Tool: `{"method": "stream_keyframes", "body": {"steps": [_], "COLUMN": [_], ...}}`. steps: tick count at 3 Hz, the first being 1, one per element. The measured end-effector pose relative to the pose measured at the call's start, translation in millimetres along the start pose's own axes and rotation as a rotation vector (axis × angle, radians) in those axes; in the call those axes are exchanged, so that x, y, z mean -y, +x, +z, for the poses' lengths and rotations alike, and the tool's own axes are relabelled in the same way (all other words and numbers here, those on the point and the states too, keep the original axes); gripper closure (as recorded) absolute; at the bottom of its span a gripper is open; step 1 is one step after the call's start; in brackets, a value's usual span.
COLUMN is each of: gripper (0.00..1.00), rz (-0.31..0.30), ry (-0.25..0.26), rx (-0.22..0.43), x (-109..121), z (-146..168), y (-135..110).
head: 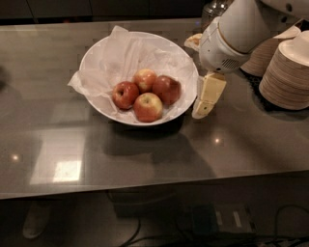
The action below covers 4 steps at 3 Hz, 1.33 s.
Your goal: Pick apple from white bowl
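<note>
The white bowl point(184, 67), wide and lined with crumpled white paper, stands on the grey counter. Several apples lie in it. The apple point(167, 89), the darkest and deep red, lies at the right of the group. A smaller bright red apple point(125, 94) lies at the left, and two yellow-orange blushed apples point(145, 79) point(148, 107) lie at the back and front. My gripper point(202, 112) hangs just outside the bowl's right rim, well above the counter and pointing down, to the right of the apple. It holds nothing that I can see.
Stacks of beige disposable bowls point(288, 72) stand at the right edge of the counter, close behind my arm point(241, 29). A glass jar point(215, 7) stands at the back. The counter's front edge point(145, 185) runs across below the bowl.
</note>
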<state>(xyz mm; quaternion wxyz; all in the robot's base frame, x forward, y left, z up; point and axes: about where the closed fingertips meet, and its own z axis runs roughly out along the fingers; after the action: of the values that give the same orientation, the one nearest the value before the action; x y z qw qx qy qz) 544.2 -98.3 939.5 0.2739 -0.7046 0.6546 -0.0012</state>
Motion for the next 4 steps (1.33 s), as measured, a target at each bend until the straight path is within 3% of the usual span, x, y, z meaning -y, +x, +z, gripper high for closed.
{"method": "stream_keyframes", "body": {"steps": [2,4], "gripper": [0.27,0.36], "rz": [-0.021,-0.021], "ry": [0.031,0.003], "rx": [0.073,0.11], "x": [18.9,26.3], "z": [10.2,33.7], "y": [-12.1,-11.8]}}
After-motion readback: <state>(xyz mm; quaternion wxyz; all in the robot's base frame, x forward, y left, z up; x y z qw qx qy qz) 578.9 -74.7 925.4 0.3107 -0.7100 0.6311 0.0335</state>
